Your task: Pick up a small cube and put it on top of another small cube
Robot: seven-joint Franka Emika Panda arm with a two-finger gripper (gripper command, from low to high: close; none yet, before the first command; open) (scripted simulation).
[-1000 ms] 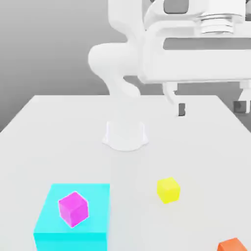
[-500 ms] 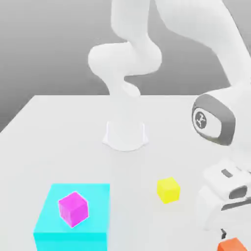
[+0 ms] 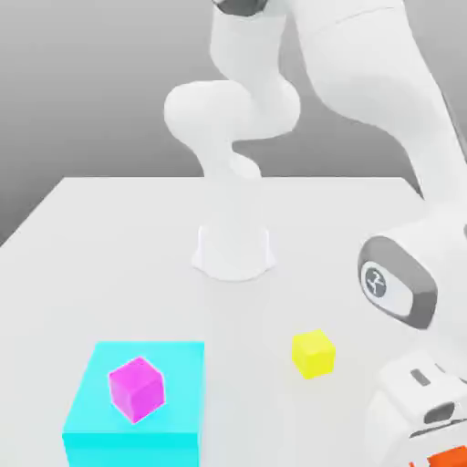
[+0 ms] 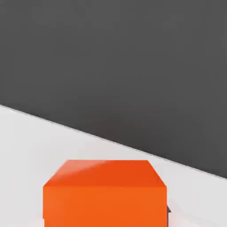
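The small plain orange cube [image 4: 105,193] sits on the white table [image 3: 109,246] near its edge, at the lower corner on the exterior view's right, where a sliver of it [image 3: 447,457] peeks out beneath the white robot arm's hand [image 3: 421,415]. The two-finger gripper is clenched on this cube. The arm arches high from its base [image 3: 233,251] and bends down steeply. Three small cubes are present: orange, one yellow cube [image 3: 313,353], one magenta cube [image 3: 137,389] atop a single large cyan block [image 3: 137,436].
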